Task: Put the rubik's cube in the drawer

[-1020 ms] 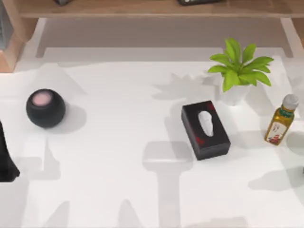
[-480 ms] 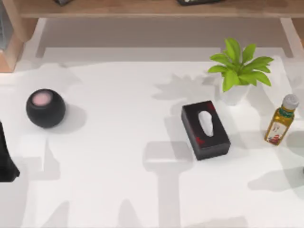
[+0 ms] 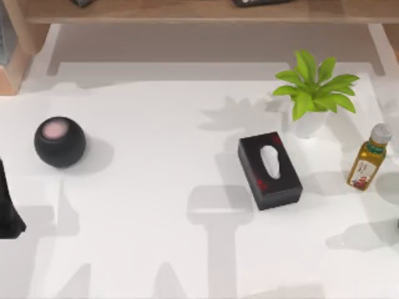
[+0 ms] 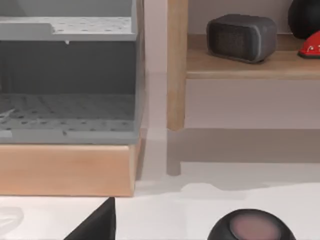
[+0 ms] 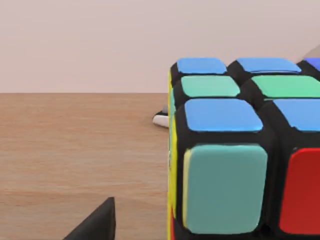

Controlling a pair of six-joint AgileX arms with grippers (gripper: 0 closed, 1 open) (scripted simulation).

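Rubik's cube (image 5: 245, 150) sits on a wooden surface, close in front of the right wrist camera; right arm nearer. Finger state of either gripper: cannot tell. Left arm (image 3: 7, 205) at table's left edge, facing grey drawer (image 4: 67, 75).

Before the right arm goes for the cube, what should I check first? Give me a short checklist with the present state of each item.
1. Cube close in front of the right wrist camera: ok; it stands on a wooden surface.
2. Right hand open wide enough for the cube: cannot tell.
3. Cube free of neighbours on its visible side: ok, bare wood there.
4. Drawer open to receive the cube: cannot tell; the left wrist view shows a grey open-fronted compartment.
5. Left arm out of the way: ok, it sits at the table's left edge.
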